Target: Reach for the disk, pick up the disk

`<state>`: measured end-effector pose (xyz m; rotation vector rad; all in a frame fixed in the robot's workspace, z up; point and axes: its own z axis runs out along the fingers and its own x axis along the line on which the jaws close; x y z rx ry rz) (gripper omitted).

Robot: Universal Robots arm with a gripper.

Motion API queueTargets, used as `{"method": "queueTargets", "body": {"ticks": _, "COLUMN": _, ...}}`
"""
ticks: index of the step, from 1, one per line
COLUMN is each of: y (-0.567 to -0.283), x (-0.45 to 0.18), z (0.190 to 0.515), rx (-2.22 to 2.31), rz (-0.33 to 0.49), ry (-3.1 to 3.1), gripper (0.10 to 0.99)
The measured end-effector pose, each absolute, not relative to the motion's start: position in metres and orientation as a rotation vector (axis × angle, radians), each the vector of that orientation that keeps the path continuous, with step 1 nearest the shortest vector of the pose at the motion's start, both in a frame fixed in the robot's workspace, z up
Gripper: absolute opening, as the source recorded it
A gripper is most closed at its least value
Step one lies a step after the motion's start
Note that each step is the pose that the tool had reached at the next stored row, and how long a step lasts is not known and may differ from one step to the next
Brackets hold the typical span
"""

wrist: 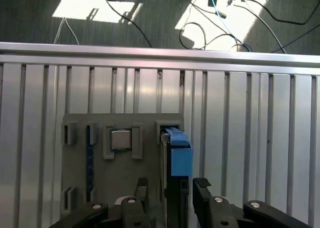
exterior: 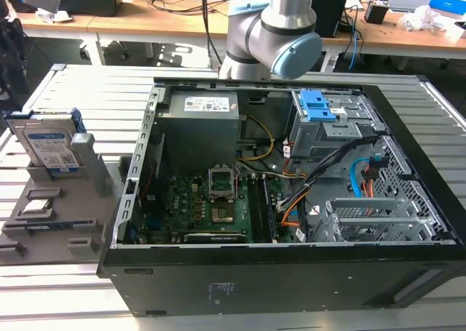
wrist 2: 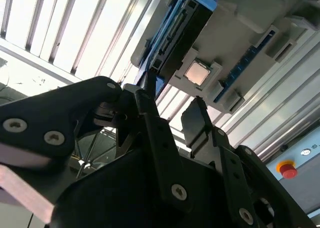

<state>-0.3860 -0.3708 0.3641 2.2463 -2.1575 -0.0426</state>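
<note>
Tool (wrist: 171, 184), black and angular, fingers apart, close over the slim, upright, blue-edged disk (wrist: 179, 155).

In the first wrist view, the tool (wrist: 171, 182) hides the lower end of the disk (wrist: 177, 155).

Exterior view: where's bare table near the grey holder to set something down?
The slatted table is bare beyond the grey holder, up to its far edge, and again on the holder's near side. Crowded: the disk slot, with the open gripper lined up over it, and the computer case.
</note>
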Motion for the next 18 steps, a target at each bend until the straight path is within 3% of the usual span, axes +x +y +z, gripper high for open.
{"method": "queueTargets", "body": {"ticks": 18, "y": -0.371, "x": -0.386, "z": 0.337, "rx": 2.246, "rz": -0.043, "ry": -2.158, "gripper": 0.482}}
